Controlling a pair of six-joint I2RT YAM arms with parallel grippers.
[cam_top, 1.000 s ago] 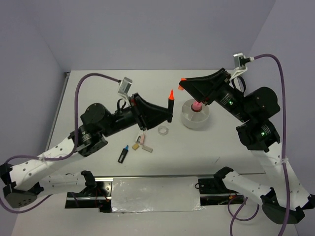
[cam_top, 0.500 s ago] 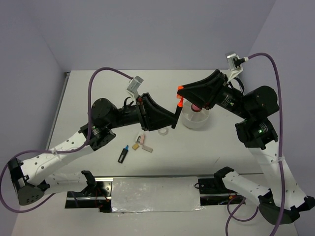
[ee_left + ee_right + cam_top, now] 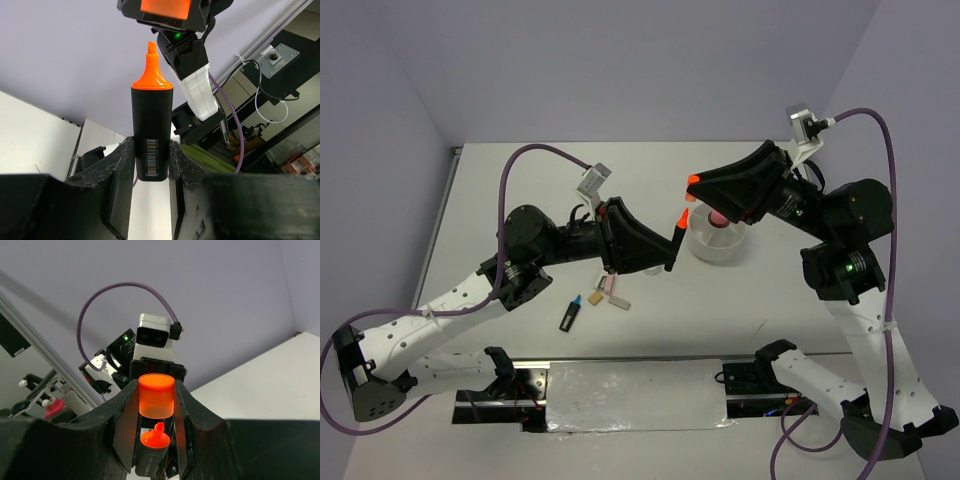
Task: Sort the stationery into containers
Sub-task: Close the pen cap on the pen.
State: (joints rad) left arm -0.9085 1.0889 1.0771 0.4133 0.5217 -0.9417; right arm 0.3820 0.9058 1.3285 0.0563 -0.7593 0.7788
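Above the table's middle, just beside the white tub (image 3: 715, 251), the left tool (image 3: 150, 161) clenches a black marker (image 3: 151, 120) while the right tool (image 3: 156, 407) grips its orange cap (image 3: 156, 394). If the two are misaligned, the cap could jam or knock the marker loose.

Left arm (image 3: 460, 295) and right arm (image 3: 865, 330) are sitting at the table's (image 3: 650, 165) near edge.
White links are joining black housings farther from that edge; purple cables (image 3: 535, 152) are trailing from silver wrist cameras (image 3: 595, 180).
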